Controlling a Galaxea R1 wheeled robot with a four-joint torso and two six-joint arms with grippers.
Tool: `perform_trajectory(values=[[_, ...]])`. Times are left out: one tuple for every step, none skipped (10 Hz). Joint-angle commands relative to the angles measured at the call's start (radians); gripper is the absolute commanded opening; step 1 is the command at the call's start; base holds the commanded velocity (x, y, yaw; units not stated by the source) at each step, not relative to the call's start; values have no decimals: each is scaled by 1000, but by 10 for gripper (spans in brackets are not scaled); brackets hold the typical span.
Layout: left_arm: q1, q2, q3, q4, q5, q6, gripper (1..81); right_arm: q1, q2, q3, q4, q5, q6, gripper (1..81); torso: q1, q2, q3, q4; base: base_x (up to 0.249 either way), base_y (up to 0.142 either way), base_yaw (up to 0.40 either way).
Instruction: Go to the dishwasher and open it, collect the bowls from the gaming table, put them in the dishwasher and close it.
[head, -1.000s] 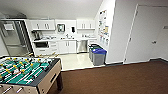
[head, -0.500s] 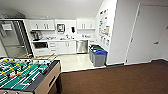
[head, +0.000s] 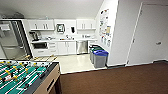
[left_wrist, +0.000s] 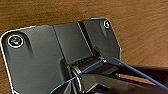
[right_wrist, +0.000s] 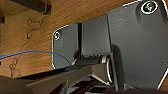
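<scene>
Ahead, steel dishwasher (head: 82, 47) under the kitchenette counter, beyond blue-lidded bins (head: 100, 58); foosball table (head: 25, 77) near left. Jaws' state: cannot tell.

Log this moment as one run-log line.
phase: driving | dishwasher: far ahead, shut, under counter | table-football table: near left | bins: beside kitchen wall | floor: brown carpet

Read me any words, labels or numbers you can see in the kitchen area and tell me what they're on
None can be read.
Papers on the wall beside the kitchen: print too blurred to read.
Wall dispenser above the counter: no legible label.
Blue-lidded bin: no legible marking.
Dishwasher: no legible brand.
</scene>
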Motion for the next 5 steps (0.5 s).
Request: perform_trajectory(values=[[-57, -6, 10, 11, 52, 9, 811, 49, -6, 21, -6, -45, -2, 811, 0, 0, 0, 0, 160, 0, 0], [-57, -2, -4, 9, 49, 9, 811, 48, -9, 23, -4, -31, -2, 811, 0, 0, 0, 0, 160, 0, 0], [-54, -2, -11, 8, 46, 10, 811, 43, -10, 23, -2, -5, -1, 811, 0, 0, 0, 0, 160, 0, 0], [-49, -2, -11, 8, 38, 10, 811, 38, -15, 27, -4, 18, -1, 811, 0, 0, 0, 0, 160, 0, 0], [-46, -2, -11, 8, 26, 10, 811, 38, -22, 35, -4, 20, -2, 811, 0, 0, 0, 0, 160, 0, 0]])
